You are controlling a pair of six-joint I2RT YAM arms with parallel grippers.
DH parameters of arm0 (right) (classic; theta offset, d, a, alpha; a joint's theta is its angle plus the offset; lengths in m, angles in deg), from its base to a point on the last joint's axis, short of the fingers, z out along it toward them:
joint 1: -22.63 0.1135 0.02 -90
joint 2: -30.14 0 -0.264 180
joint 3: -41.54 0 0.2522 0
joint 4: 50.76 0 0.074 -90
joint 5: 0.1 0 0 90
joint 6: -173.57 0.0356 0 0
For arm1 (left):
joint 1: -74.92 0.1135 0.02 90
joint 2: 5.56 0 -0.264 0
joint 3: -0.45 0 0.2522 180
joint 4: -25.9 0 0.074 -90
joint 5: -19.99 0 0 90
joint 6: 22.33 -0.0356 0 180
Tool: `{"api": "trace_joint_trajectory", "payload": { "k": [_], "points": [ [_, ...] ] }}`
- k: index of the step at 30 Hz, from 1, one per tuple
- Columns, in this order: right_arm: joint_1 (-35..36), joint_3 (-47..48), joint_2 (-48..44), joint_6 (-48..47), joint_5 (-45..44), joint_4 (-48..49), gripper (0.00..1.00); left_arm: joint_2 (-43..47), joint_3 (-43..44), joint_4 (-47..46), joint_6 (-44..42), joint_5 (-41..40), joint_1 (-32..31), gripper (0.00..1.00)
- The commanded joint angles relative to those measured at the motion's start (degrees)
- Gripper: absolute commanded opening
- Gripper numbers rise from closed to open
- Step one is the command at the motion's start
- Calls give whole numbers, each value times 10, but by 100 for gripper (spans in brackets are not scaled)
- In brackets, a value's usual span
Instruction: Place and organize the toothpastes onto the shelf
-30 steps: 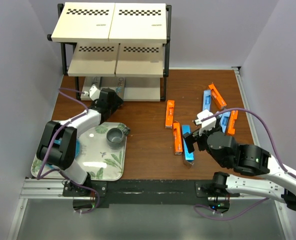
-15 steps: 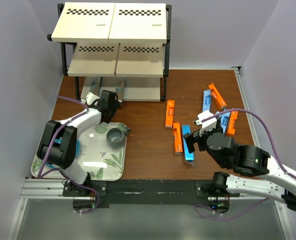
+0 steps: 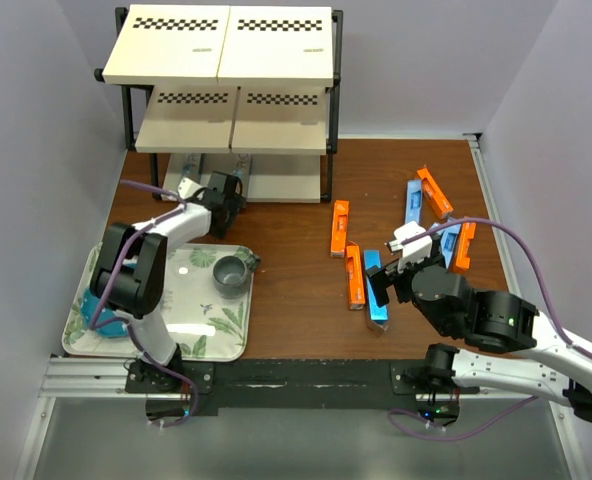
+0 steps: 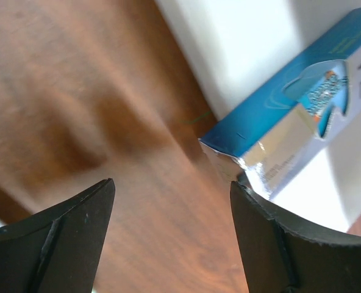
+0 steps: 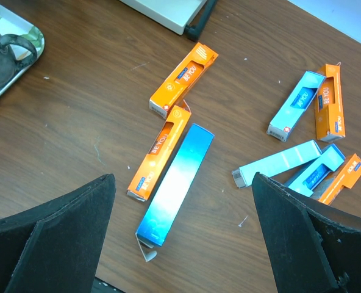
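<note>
Shelf: one three-tier rack with a black metal frame and cream boards bearing checkered strips (image 3: 226, 50). It stands at the far left of the brown wooden counter (image 3: 296, 315).

Toothpastes on shelf: two long narrow boxes show on the bottom board from overhead, one left (image 3: 189, 168) and one right (image 3: 238, 166). The middle board hides the rest of that tier, so the full count cannot be told.

Toothpastes on counter: eight, all lying flat to the right of the shelf.

Orange boxes: four. Two lie near the centre (image 5: 183, 79) (image 5: 160, 152) and two in the right-hand cluster (image 5: 330, 101) (image 5: 343, 178).

Light blue boxes: three, all in the right-hand cluster (image 5: 295, 105) (image 5: 277, 163) (image 5: 314, 171).

Metallic dark blue box: one (image 5: 175, 183), just beside the lower central orange box, with an end flap open.

Left end effector (image 4: 171, 186): low at the front of the bottom board, fingers parted, only bare wood between them, holding nothing. A shiny blue box (image 4: 290, 116) lies on the board, its near end at the front edge and close to one finger; contact cannot be told.

Right end effector (image 5: 182, 179): spread fully wide, holding nothing, above the metallic dark blue box.

Tray: one leaf-patterned tray (image 3: 226, 340) at the near left, carrying one dark grey cup (image 3: 231, 272).
</note>
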Motion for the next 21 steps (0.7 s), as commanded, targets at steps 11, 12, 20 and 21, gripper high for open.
{"api": "trace_joint_trajectory", "payload": {
  "k": [11, 12, 20, 21],
  "points": [
    [-1, 3, 1, 0, -27, 17, 99, -69, 90, -46, -23, -8, 19, 81],
    [-2, 3, 3, 0, -28, 17, 99, -71, 92, -47, -23, -5, 19, 81],
    [-2, 7, 20, 19, -18, 15, 99, -46, 84, -52, -30, 19, 19, 83],
    [-3, 8, 23, 26, -15, 15, 99, -37, 78, -51, -33, 21, 19, 83]
  ]
}}
